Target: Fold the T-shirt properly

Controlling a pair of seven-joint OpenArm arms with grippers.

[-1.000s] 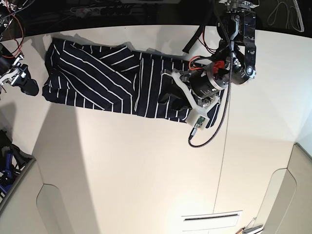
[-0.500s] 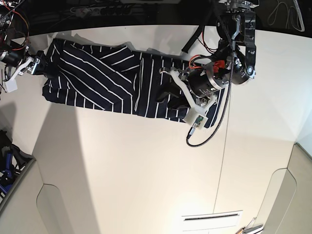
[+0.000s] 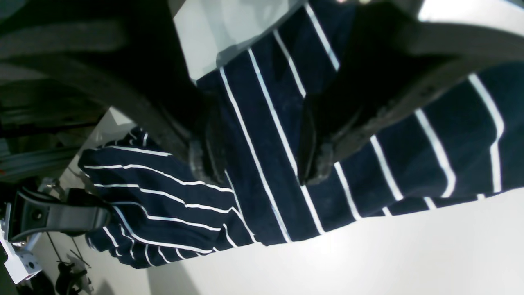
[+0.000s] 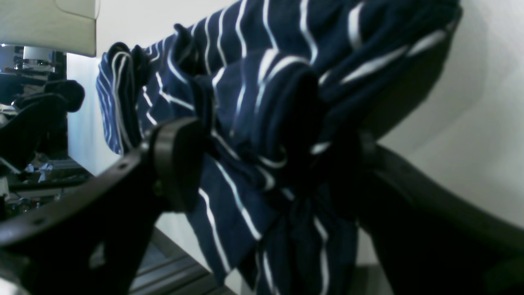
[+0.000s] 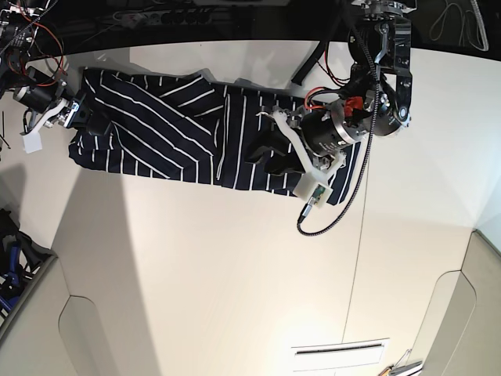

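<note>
The T-shirt (image 5: pixel 172 125), dark navy with thin white stripes, lies flattened along the far side of the white table (image 5: pixel 235 274). My left gripper (image 5: pixel 262 153) is over the shirt's right half. In the left wrist view it (image 3: pixel 260 164) is open, with flat striped cloth (image 3: pixel 409 164) between and under the fingertips (image 3: pixel 204 159). My right gripper (image 5: pixel 84 117) is at the shirt's left edge. In the right wrist view it (image 4: pixel 268 164) stands wide open, with a bunched fold of the shirt (image 4: pixel 245 49) between the jaws.
A black cable (image 5: pixel 329 219) loops from the left arm to its wrist camera. A dark strip with wires (image 5: pixel 156 16) runs behind the table's far edge. A slot (image 5: pixel 340 351) is in the table near the front. My right gripper also shows in the left wrist view (image 3: pixel 61 217).
My right gripper has moved from off the shirt's left side in to its left edge, which is now bunched. My left gripper has stayed in place over the shirt.
</note>
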